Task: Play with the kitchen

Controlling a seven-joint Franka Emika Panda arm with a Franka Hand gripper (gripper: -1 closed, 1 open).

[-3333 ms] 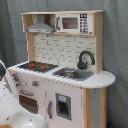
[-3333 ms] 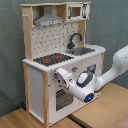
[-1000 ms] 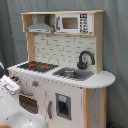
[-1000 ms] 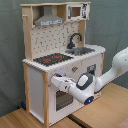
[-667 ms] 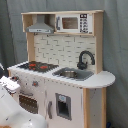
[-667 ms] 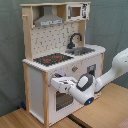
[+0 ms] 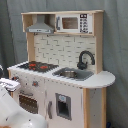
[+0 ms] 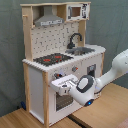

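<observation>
The kitchen (image 7: 75, 95) is a tall light-wood and white toy unit with a black stovetop with red rings (image 7: 36, 65), a sink (image 7: 71, 74), a black faucet (image 7: 85, 59), a grey hood (image 7: 41, 27) and a microwave (image 7: 75, 23). In the second exterior view the kitchen (image 8: 36, 82) stands at the left, and my white arm reaches in from the right. My gripper (image 8: 62, 85) sits against the kitchen's front panel, just below the stovetop (image 8: 52, 59) and above the oven door (image 8: 62, 103). In the first exterior view my gripper (image 7: 9, 85) shows at the left edge beside the oven door (image 7: 29, 102).
A dark grey curtain (image 8: 115, 25) hangs behind the kitchen. The kitchen stands on a light-wood surface (image 8: 107, 112). My white arm (image 7: 15, 115) fills the first exterior view's lower left corner.
My gripper has turned almost in place by the kitchen's front panel. The kitchen itself has not moved.
</observation>
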